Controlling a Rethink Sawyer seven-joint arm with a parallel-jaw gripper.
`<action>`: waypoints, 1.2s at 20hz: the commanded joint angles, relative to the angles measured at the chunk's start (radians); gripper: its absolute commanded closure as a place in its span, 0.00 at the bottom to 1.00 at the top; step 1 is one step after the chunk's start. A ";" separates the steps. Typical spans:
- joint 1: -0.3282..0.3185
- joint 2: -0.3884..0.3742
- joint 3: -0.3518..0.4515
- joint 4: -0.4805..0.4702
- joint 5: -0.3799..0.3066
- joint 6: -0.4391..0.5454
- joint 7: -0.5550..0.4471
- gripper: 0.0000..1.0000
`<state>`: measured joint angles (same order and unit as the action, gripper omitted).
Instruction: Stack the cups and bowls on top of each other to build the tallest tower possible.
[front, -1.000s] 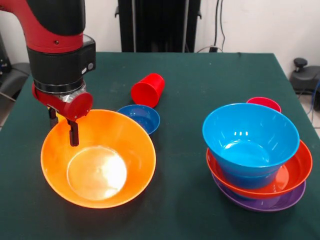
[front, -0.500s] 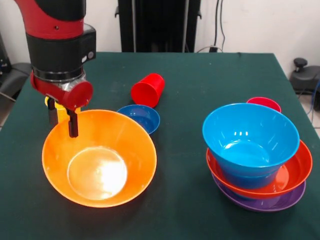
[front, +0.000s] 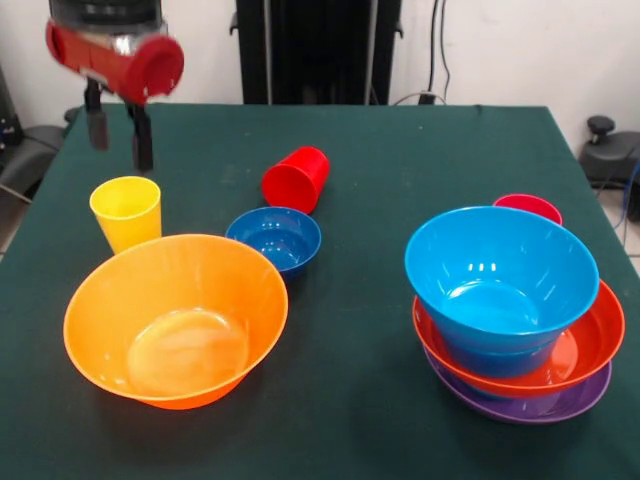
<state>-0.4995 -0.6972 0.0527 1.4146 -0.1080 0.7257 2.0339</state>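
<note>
Your gripper (front: 117, 133) hangs at the upper left of the frame, its two fingers spread apart with nothing between them, clear above the yellow cup (front: 126, 212). The orange bowl (front: 176, 318) sits at lower left, its rim tipped a little toward the left. Just beyond it is a small blue bowl (front: 274, 238), and a red cup (front: 297, 179) lies on its side near the centre. The tower (front: 515, 318) stands at lower right: purple lowest, red-orange next, a big blue bowl on top, with a red rim showing behind it.

Expect all of this to be light, stiff, glossy plastic, likely slippery. Take the bowls by pinching the rim wall; the orange one looks too wide to span. Cups should grip across the mouth.
</note>
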 joint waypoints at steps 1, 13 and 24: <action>0.027 -0.103 0.036 0.134 -0.009 0.138 -0.052 0.00; 0.081 -0.066 0.032 0.186 -0.002 0.019 0.084 0.00; 0.146 -0.070 -0.003 0.238 0.001 -0.068 0.143 0.00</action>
<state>-0.3895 -0.8085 0.0361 1.5376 -0.1032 0.7193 2.0339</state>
